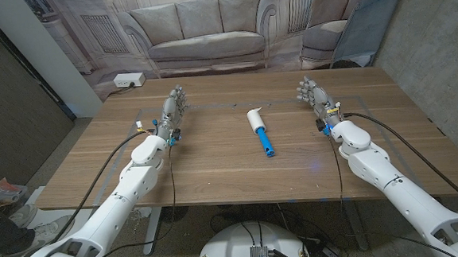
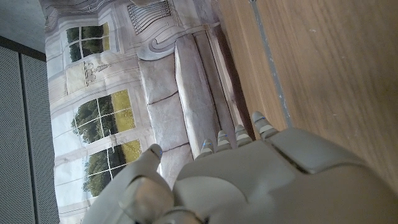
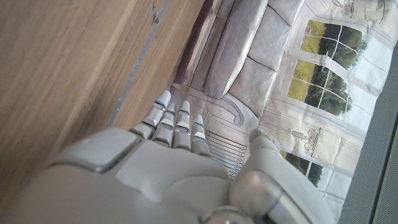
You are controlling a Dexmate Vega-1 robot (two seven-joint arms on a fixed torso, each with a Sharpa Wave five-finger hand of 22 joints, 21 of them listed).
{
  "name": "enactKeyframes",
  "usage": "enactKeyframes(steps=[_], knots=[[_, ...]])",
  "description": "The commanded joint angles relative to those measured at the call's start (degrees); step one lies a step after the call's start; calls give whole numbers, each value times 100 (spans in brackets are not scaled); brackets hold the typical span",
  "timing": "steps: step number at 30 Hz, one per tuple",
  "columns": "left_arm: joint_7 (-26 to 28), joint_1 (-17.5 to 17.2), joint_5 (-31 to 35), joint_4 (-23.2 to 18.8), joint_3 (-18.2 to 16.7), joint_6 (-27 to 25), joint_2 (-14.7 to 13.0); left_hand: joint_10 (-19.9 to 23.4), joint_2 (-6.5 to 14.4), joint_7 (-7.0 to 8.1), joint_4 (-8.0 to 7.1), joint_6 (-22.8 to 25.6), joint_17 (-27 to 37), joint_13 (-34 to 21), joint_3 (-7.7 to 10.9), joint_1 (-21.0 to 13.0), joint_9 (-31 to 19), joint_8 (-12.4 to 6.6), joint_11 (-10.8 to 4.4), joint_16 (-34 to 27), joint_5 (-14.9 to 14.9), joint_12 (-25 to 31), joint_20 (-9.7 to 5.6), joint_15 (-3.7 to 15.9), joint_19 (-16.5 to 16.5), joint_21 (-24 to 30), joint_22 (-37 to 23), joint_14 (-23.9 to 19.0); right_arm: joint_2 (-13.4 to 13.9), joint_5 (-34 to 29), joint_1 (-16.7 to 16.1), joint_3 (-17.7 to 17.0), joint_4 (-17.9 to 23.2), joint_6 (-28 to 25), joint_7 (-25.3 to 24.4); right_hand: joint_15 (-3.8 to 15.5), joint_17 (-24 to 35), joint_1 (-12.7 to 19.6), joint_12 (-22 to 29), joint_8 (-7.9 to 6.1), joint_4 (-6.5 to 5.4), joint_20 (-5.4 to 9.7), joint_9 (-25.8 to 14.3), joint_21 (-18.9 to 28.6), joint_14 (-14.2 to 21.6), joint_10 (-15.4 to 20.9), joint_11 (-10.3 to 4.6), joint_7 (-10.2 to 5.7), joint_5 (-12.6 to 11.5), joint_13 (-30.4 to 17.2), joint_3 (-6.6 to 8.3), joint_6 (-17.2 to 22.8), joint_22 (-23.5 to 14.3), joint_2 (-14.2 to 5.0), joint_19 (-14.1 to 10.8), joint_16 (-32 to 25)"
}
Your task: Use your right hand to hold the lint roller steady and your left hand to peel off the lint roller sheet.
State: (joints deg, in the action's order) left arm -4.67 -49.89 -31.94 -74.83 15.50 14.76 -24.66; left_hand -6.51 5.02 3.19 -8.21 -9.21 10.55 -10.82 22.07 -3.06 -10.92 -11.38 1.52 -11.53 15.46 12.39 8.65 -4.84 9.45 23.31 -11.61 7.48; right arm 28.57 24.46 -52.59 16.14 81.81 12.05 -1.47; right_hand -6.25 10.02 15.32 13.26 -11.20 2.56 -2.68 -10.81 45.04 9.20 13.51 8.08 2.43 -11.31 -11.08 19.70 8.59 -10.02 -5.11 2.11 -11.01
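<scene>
A lint roller (image 1: 259,131) with a white sheet roll and a blue handle lies on the wooden table (image 1: 215,165) near its middle, handle pointing toward me. My left hand (image 1: 174,107) stands on the far left part of the table, fingers stretched out and holding nothing. My right hand (image 1: 313,93) stands at the far right, fingers likewise apart and empty. Both hands are well apart from the roller. The left wrist view shows the palm of my left hand (image 2: 249,180) with fingers extended; the right wrist view shows the palm of my right hand (image 3: 161,174) the same way.
A backdrop printed with a sofa (image 1: 207,30) hangs behind the table's far edge. A white power strip (image 1: 129,81) lies on the table at the back left. A taped outline (image 1: 212,106) marks the tabletop.
</scene>
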Motion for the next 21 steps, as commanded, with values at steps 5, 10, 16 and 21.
enactKeyframes(steps=[5, 10, 16, 21], knots=[[-154, 79, 151, 92, -114, -120, 133, -27, 9, 26, 68, 56, 13, -26, 30, -99, 3, -31, 34, 19, -36, 0, 50, -33, -1, -13, -9, 37, 528, -1127, -283, 242, 839, -497, -846, -18, 15, 136, 6, -49, 92, -48, -19, -58, -21, 63, 4, -22, 16, -18, 47, 96, -9, -22, 23, 13], [-243, 119, 166, 153, -127, -135, 156, -25, 11, 24, 82, 58, 15, -26, 39, -126, 5, -28, 39, 21, -49, -1, 66, -37, -1, -15, -11, 35, 732, -1476, -346, 362, 1138, -721, -1095, -18, 14, 192, 23, -71, 133, -47, -19, -82, -16, 106, -4, -23, 27, -19, 76, 167, -11, -50, 34, 11], [-288, 164, 191, 222, -146, -163, 196, -28, 13, 29, 92, 60, 16, -27, 46, -148, 6, -25, 45, 22, -61, -4, 72, -41, -1, -17, -13, 33, 966, -1825, -384, 504, 1492, -1080, -1298, -4, 27, 223, 46, -91, 147, -32, -20, -101, 12, 169, 0, -40, 42, -19, 108, 241, -14, -119, 19, -8], [-302, 202, 231, 279, -156, -166, 235, -28, 14, 26, 100, 64, 18, -27, 52, -166, 7, -24, 40, 21, -73, -6, 75, -44, 0, -18, -14, 28, 1135, -2146, -409, 622, 1841, -1505, -1498, 12, 34, 232, 73, -116, 151, -27, -21, -117, 42, 241, -26, -73, 58, -20, 126, 331, -17, -158, 6, -22]])
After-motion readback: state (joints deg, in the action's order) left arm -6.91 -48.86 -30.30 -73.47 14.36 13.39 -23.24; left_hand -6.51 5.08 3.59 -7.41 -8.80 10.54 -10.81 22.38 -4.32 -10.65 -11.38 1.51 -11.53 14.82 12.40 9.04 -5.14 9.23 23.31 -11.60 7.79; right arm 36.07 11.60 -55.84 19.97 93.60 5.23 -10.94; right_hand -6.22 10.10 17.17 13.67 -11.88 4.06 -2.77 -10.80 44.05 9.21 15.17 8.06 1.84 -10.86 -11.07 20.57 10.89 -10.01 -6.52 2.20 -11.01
